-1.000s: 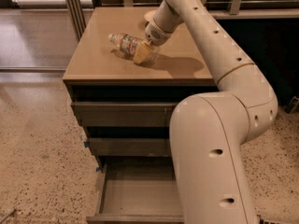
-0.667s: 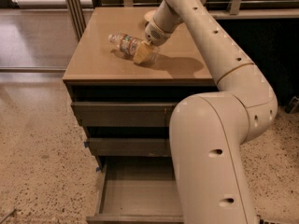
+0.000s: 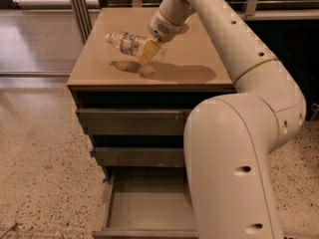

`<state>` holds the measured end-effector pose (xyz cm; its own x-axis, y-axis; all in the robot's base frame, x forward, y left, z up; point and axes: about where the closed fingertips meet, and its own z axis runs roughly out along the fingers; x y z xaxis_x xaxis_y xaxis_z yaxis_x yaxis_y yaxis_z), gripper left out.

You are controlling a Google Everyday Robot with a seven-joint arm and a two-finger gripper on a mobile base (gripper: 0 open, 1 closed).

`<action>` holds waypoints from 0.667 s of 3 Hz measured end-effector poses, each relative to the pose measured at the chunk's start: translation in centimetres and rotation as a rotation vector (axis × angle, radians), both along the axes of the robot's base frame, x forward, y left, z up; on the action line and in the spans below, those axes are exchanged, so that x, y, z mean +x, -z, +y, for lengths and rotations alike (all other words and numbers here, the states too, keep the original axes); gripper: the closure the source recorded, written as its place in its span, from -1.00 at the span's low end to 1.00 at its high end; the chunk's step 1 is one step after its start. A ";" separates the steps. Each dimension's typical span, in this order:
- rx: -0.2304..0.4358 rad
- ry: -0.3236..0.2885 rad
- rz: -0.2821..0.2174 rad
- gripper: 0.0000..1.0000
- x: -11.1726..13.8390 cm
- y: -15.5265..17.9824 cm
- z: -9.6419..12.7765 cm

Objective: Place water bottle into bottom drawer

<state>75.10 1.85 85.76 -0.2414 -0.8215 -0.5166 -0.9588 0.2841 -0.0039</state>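
Gripping one water bottle (image 3: 123, 41) at base, gripper (image 3: 149, 49) jaws clamped tight, above counter (image 3: 194, 66); one bottom drawer (image 3: 149, 205) open, two upper drawers (image 3: 132, 121) shut.

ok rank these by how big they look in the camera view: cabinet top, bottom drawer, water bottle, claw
1. cabinet top
2. bottom drawer, partly hidden by the arm
3. water bottle
4. claw, gripping the bottle's end above the cabinet top; nearly bottle-sized, so that pair is unsure
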 end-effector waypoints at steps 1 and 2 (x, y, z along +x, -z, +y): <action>0.005 -0.114 -0.043 1.00 -5.8 -7.3 0.3; 0.021 -0.197 -0.058 1.00 -10.3 -12.1 0.6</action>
<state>64.83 2.46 97.86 -0.0466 -0.8386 -0.5427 -0.9942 0.0916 -0.0563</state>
